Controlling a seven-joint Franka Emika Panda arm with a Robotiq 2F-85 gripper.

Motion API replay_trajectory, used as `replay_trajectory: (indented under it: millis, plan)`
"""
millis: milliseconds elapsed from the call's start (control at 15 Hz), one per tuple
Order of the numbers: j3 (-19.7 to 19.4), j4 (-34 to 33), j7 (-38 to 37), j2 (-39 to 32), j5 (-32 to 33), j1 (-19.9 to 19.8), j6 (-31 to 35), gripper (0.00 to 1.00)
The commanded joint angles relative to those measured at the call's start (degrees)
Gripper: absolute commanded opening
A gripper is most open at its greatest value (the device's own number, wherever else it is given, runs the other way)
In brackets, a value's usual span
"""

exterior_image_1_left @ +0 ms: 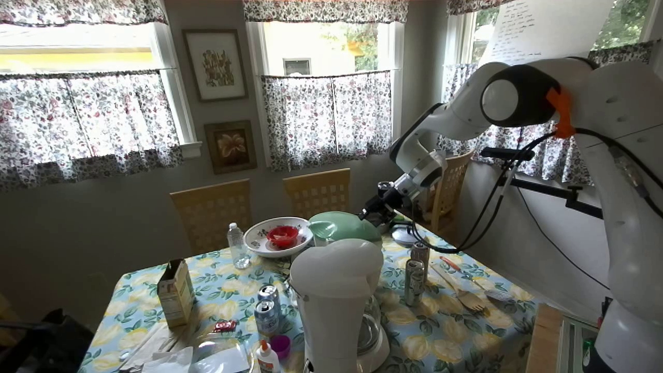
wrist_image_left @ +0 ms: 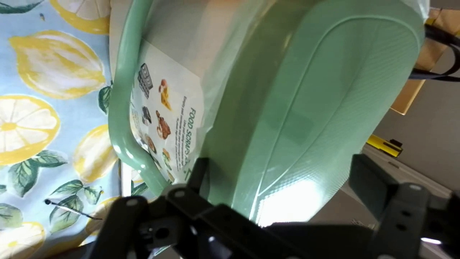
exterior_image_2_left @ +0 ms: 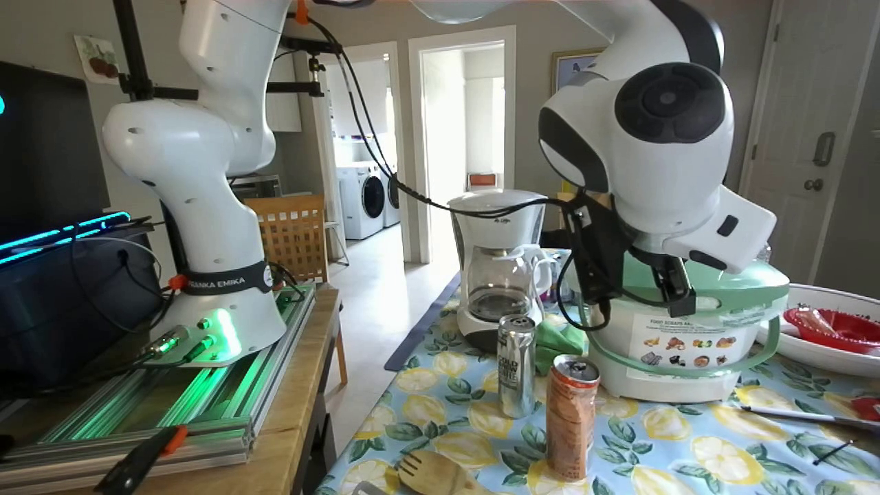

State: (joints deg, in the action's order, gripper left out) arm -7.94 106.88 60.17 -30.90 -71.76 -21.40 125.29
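Observation:
A white food scraps bin [exterior_image_2_left: 619, 364] with a pale green lid [exterior_image_1_left: 344, 226] stands on the table. Its green handle [wrist_image_left: 122, 108] hangs down along the labelled front in the wrist view. My gripper [wrist_image_left: 284, 176] is open, with its fingers wide apart and the end of the lid [wrist_image_left: 305, 126] showing between and beyond them. One finger is by the lid's lower rim; the other is off the lid's upper side. I cannot tell whether either finger touches. In an exterior view the gripper [exterior_image_2_left: 677, 295] is at the bin's lid edge. Nothing is held.
A white coffee maker [exterior_image_1_left: 336, 305] stands near the bin. A silver can [exterior_image_2_left: 517, 371] and an orange can [exterior_image_2_left: 573, 419] stand in front. A white bowl [exterior_image_1_left: 256, 241] holds a red bowl [exterior_image_1_left: 283, 236]. A plastic bottle [exterior_image_1_left: 238, 246] and a carton [exterior_image_1_left: 176, 295] are also on the table.

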Motion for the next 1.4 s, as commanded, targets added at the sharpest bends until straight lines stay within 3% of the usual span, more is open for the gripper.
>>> replay_trajectory:
  millis: [0,467,1333]
  plan:
    - [-0.1,1.9,1.1,0.7,-1.7,0.9,-0.2,1.00]
    - [-0.2,2.7,1.0,0.5,-2.1,1.2,0.5,1.00]
    - [-0.3,1.9,3.6,-0.1,-9.1,0.9,-0.9,1.00]
